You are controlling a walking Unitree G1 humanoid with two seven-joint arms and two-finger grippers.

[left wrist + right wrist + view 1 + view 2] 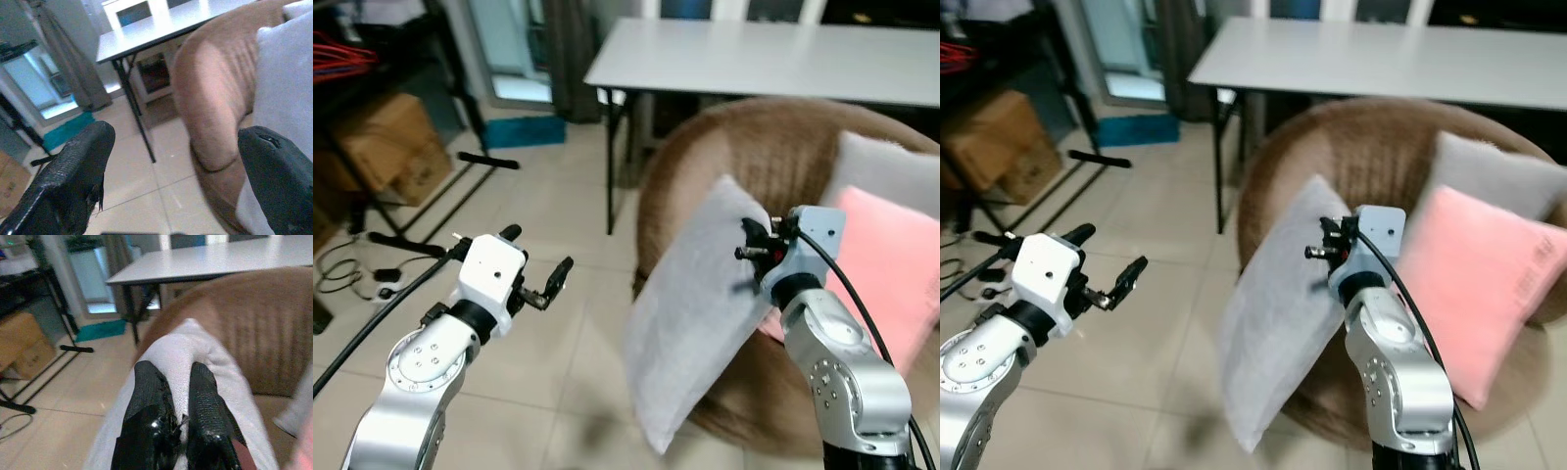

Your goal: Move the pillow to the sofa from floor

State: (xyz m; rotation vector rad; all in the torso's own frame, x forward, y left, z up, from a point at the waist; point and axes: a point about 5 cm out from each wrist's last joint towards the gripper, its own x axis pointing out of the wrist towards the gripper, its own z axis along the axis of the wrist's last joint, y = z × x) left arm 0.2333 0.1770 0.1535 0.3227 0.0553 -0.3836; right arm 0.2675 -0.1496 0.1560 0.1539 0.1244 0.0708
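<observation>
A pale grey pillow (700,308) hangs tilted in the air against the front rim of the round brown sofa chair (759,147). My right gripper (754,242) is shut on the pillow's upper corner; in the right wrist view its black fingers (146,401) pinch a fold of the pillow (190,345). To the left, over the tiled floor, my left gripper (536,264) is open and holds nothing. In the left wrist view its fingers (73,171) frame the sofa chair (210,98) and the pillow's edge (286,83).
A pink cushion (891,264) and a grey cushion (886,171) lie on the sofa chair's seat. A white table (773,59) stands behind it. Cardboard boxes (386,147), a black stand (440,186) and cables (352,274) occupy the left side of the tiled floor.
</observation>
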